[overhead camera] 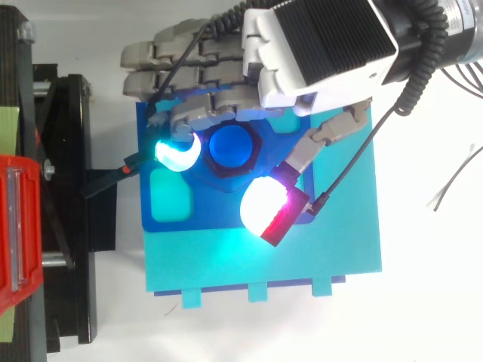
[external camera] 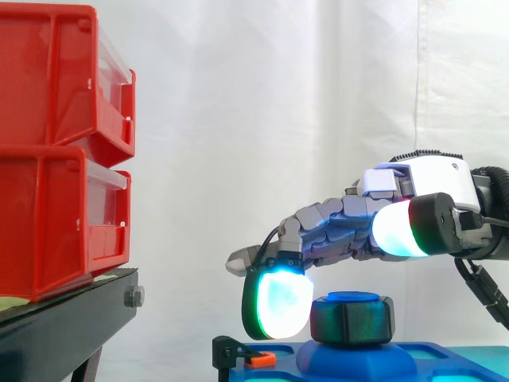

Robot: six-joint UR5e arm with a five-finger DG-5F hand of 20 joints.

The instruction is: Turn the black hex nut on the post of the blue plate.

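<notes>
The red bins on their black stand sit well beyond the fingertips, out of the hand's way. The blue plate lies flat directly beneath the hand, which reaches out over it, loosely open and holding nothing. One finger is bent down, and its glowing pad is against or just beside the far side of the nut. The thumb is spread out on the near side, and the side view shows it raised above the nut and clear of it. The black hex nut sits under the fingers on the blue post, low near the plate's raised base. It looks hard, stiff and light, with smooth flats that could slip under rounded pads. The best hold is probably on two opposite flats, thumb brought down to meet the finger, squeezing firmly before twisting
</notes>
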